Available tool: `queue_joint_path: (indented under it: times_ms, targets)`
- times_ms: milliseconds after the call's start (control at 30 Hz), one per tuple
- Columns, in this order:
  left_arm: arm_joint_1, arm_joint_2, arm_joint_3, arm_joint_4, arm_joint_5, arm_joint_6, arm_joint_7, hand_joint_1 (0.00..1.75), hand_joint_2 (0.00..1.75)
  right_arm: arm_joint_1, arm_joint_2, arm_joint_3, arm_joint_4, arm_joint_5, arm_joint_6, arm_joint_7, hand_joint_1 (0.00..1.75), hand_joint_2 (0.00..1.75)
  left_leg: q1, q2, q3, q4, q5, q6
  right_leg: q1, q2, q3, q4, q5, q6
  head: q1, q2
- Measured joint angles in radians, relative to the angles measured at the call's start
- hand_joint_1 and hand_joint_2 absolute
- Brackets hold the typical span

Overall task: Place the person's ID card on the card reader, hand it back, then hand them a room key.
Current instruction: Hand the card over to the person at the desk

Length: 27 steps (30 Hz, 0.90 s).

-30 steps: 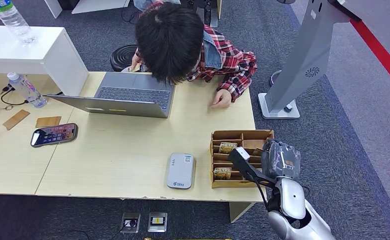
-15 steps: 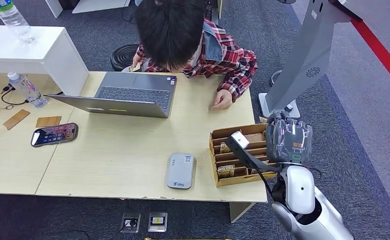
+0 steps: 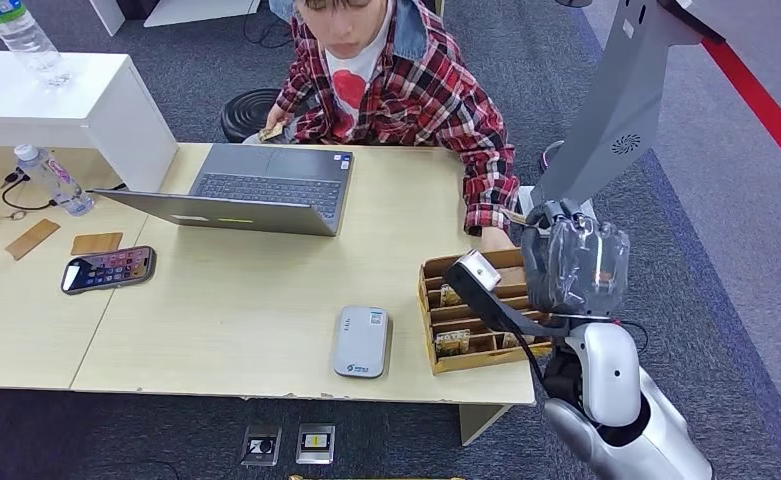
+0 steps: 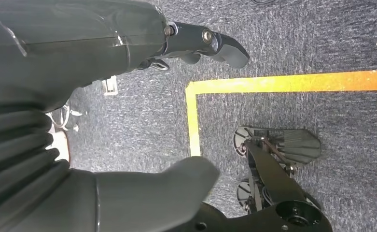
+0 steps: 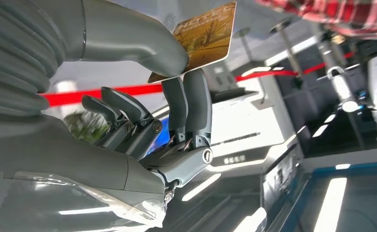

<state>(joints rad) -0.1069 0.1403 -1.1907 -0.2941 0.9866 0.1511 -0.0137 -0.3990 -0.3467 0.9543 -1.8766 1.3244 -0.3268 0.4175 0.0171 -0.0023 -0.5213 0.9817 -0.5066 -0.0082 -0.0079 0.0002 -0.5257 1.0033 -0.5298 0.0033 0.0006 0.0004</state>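
The right hand (image 5: 176, 121) pinches a key card (image 5: 201, 38) between thumb and fingers, raised above the wooden tray (image 3: 434, 290) at the desk's edge, close to the person's hand (image 3: 494, 238). The card is thin, tan-gold, with printed artwork and lettering. The left hand (image 4: 128, 96) hangs over carpet, fingers apart, holding nothing.

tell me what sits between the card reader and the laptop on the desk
Nothing: in the head view, bare desk separates the card reader from the laptop.

"HOTEL" on room key (image 5: 203, 36)
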Motion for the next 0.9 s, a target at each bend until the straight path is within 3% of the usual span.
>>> queue_joint_path:
  times_ms: [300,633,667,700,767,800,833,900]
  targets:
    - [-0.004,-0.001,-0.003,0.000,-0.024,-0.002,-0.012,0.00,0.00,-0.086,0.061,0.032,0.122,-0.182,-0.029,-0.040,1.75,1.75,0.000,0.000,0.000,0.000,0.000,0.000,0.000,0.000,0.000,0.000,0.000,0.000,0.000,0.000]
    - [-0.004,-0.001,-0.003,0.000,-0.023,-0.005,-0.012,0.00,0.00,-0.114,0.097,0.056,0.256,-0.214,-0.045,-0.039,1.75,1.75,0.000,-0.001,-0.001,0.000,0.000,0.000,0.000,0.000,0.000,0.000,0.000,0.000,0.000,0.000]
    - [-0.004,-0.001,-0.003,0.000,-0.023,-0.005,-0.012,0.00,0.00,-0.115,0.099,0.058,0.263,-0.213,-0.046,-0.038,1.64,1.75,0.000,-0.001,-0.001,0.000,0.000,0.000,0.000,0.000,0.000,0.000,0.000,0.000,0.000,0.000]
    - [-0.004,-0.001,-0.003,0.000,-0.023,-0.005,-0.012,0.00,0.00,-0.117,0.100,0.060,0.270,-0.212,-0.047,-0.036,1.29,1.75,0.000,-0.001,-0.001,0.000,0.000,0.000,0.000,0.000,0.000,0.000,0.000,0.000,0.000,0.000]
    - [-0.004,-0.001,-0.003,0.000,-0.022,-0.005,-0.011,0.00,0.00,-0.118,0.101,0.064,0.284,-0.208,-0.049,-0.031,0.42,1.75,0.000,-0.001,-0.001,0.000,0.000,0.000,0.000,-0.001,0.000,0.000,0.000,0.000,0.000,0.000]
    - [-0.004,-0.001,-0.003,0.000,-0.022,-0.005,-0.010,0.00,0.00,-0.119,0.102,0.066,0.291,-0.206,-0.052,-0.030,0.09,1.75,0.000,-0.001,-0.001,0.000,0.000,0.000,0.000,-0.001,0.000,0.000,0.000,0.000,0.000,0.000]
    - [-0.004,-0.001,-0.003,0.000,-0.022,-0.005,-0.010,0.00,0.00,-0.119,0.102,0.067,0.296,-0.204,-0.057,-0.029,0.00,1.75,0.000,-0.001,-0.001,0.000,0.000,0.000,0.000,-0.001,0.000,0.000,0.000,0.000,0.000,0.000]
    - [-0.004,-0.001,-0.003,0.000,-0.021,-0.005,-0.009,0.00,0.00,-0.119,0.105,0.068,0.304,-0.200,-0.068,-0.028,0.00,1.75,0.000,-0.001,-0.001,0.000,0.000,0.000,0.000,-0.001,0.000,0.000,0.000,0.000,0.000,0.000]
